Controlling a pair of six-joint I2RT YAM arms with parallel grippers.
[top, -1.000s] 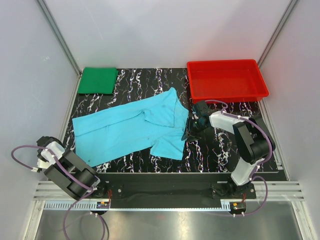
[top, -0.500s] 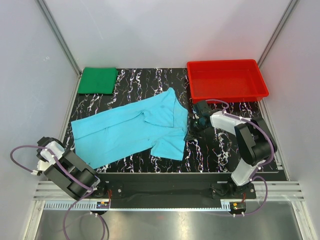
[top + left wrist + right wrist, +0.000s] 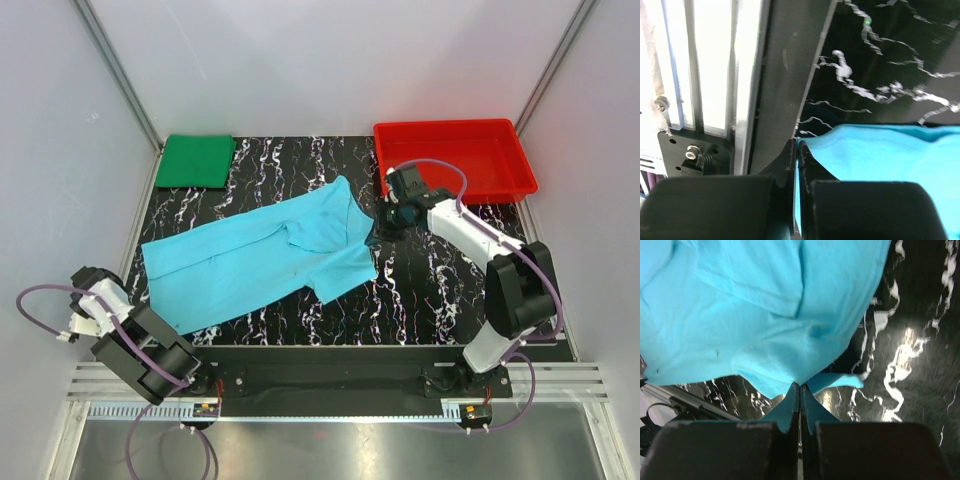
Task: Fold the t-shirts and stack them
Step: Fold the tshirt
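Observation:
The light cyan-blue t-shirt (image 3: 250,262) lies spread across the black marbled table (image 3: 430,290). My right gripper (image 3: 800,386) is shut on its right edge and holds that edge raised off the table, just in front of the red tray; from above the gripper (image 3: 379,229) sits at the shirt's right end. At the near left corner my left gripper (image 3: 796,150) is shut on the shirt's hem (image 3: 880,155), with a thin strip of cyan cloth between the jaws. The dark green t-shirt (image 3: 197,160) lies folded flat at the back left corner.
A red plastic tray (image 3: 455,158) stands at the back right, close behind the right gripper. White walls enclose the table on three sides. An aluminium rail (image 3: 705,75) runs along the table edge beside the left gripper.
The right gripper has closed on the shirt's right edge and drawn it up and toward the back. The near right flap of the shirt has shifted with it. The left arm has barely moved.

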